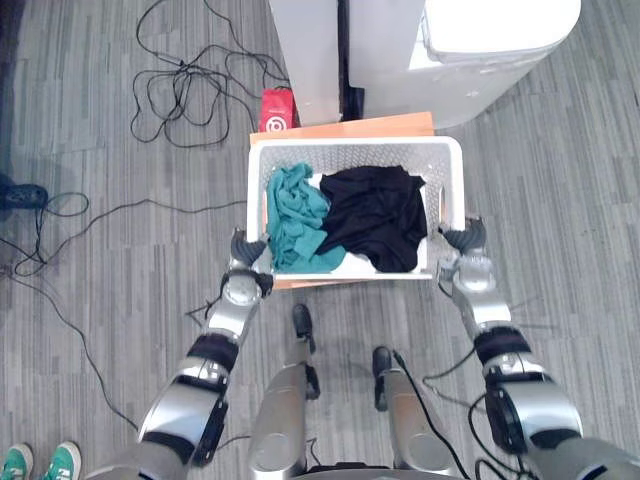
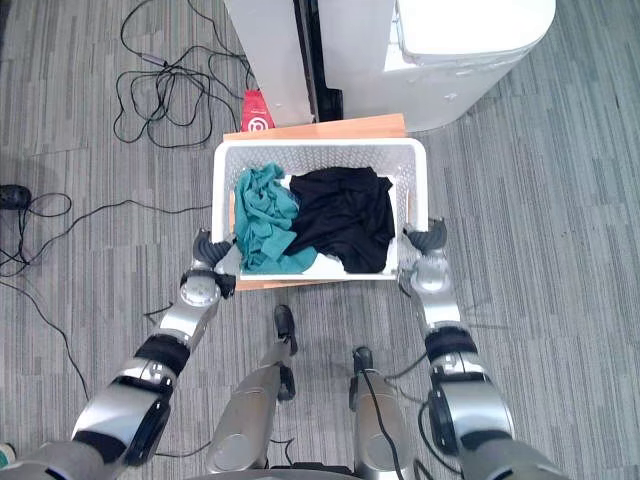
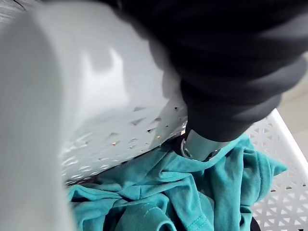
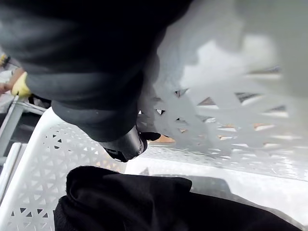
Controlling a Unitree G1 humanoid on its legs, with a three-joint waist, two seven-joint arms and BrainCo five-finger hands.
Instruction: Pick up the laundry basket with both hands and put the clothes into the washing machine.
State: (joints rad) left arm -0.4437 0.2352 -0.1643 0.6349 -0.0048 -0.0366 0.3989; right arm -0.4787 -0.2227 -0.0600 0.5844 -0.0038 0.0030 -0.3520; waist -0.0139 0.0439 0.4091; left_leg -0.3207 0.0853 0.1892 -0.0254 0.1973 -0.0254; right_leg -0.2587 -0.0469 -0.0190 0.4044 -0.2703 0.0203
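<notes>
A white perforated laundry basket (image 1: 355, 146) rests on an orange board (image 1: 345, 128) on the floor in front of me. Inside lie a teal garment (image 1: 293, 220) on the left and a black garment (image 1: 375, 215) on the right. My left hand (image 1: 248, 248) grips the basket's near left corner; in the left wrist view its thumb (image 3: 199, 144) reaches over the wall above the teal garment (image 3: 168, 192). My right hand (image 1: 462, 240) holds the near right corner, its thumb (image 4: 126, 144) pressed inside the wall above the black garment (image 4: 144, 202). The white washing machine (image 1: 480, 50) stands just beyond the basket.
A white cabinet (image 1: 305, 50) stands left of the machine, with a red packet (image 1: 277, 108) at its foot. Black cables (image 1: 180, 90) sprawl over the grey floor to the far left. A person's teal shoes (image 1: 40, 462) show at the lower left corner.
</notes>
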